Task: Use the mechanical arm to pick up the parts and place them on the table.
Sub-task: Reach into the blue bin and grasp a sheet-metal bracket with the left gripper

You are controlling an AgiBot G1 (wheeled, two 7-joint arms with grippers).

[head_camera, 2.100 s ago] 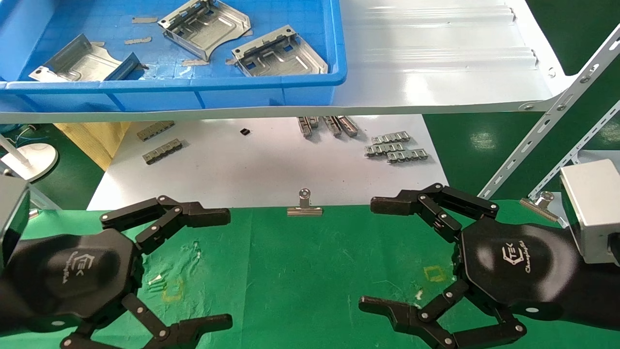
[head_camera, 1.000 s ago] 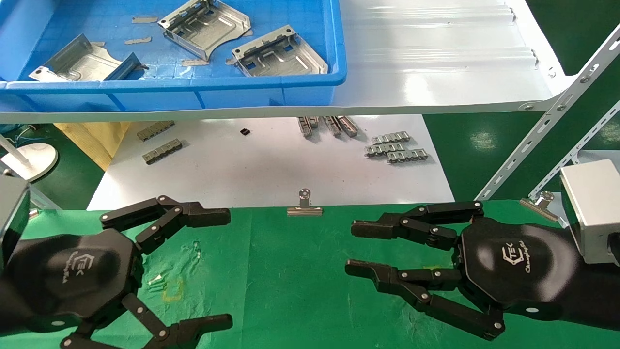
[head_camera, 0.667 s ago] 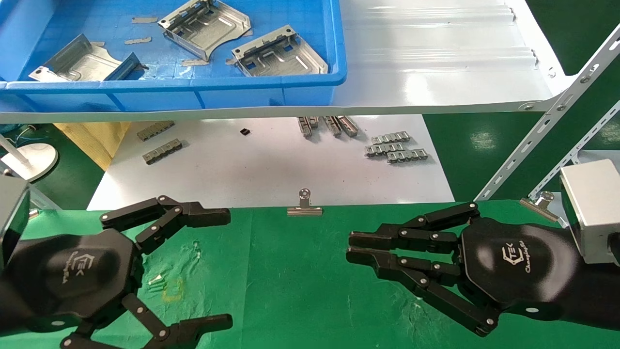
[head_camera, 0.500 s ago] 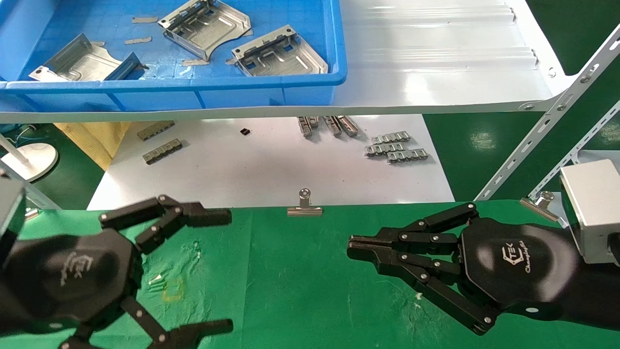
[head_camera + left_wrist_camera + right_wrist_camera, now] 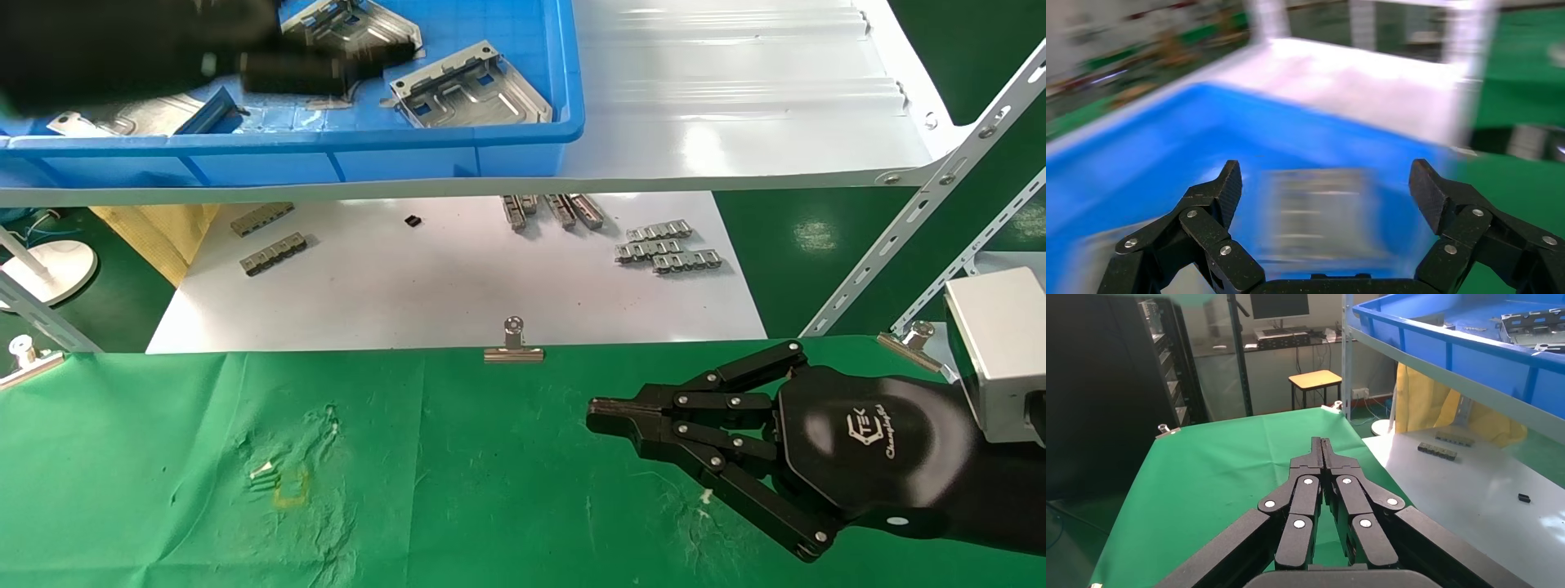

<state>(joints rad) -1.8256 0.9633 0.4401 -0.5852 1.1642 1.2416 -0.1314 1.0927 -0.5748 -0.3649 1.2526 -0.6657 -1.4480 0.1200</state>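
Three silver stamped parts lie in a blue bin [image 5: 458, 155] on the white shelf: one at the right [image 5: 470, 90], one at the left [image 5: 122, 114], and one [image 5: 384, 28] partly hidden by my left arm. My left gripper [image 5: 359, 65] is a dark blur over the bin. In the left wrist view it [image 5: 1327, 184] is open, with a blurred part [image 5: 1318, 214] lying in the bin between and beyond its fingers, not held. My right gripper [image 5: 592, 412] is shut and empty, high over the green table [image 5: 490, 490]; the right wrist view [image 5: 1322, 444] shows its fingertips pressed together.
A white board [image 5: 449, 286] below the shelf [image 5: 735, 122] carries small grey strip pieces [image 5: 666, 249]. A binder clip [image 5: 513, 347] holds the cloth's far edge. A slotted metal strut [image 5: 923, 204] runs diagonally at the right. The cloth has wrinkled scuffs [image 5: 286, 474].
My left arm has swung up from the table's near left corner to over the blue bin. My right gripper has closed from wide open to shut and stayed in place.
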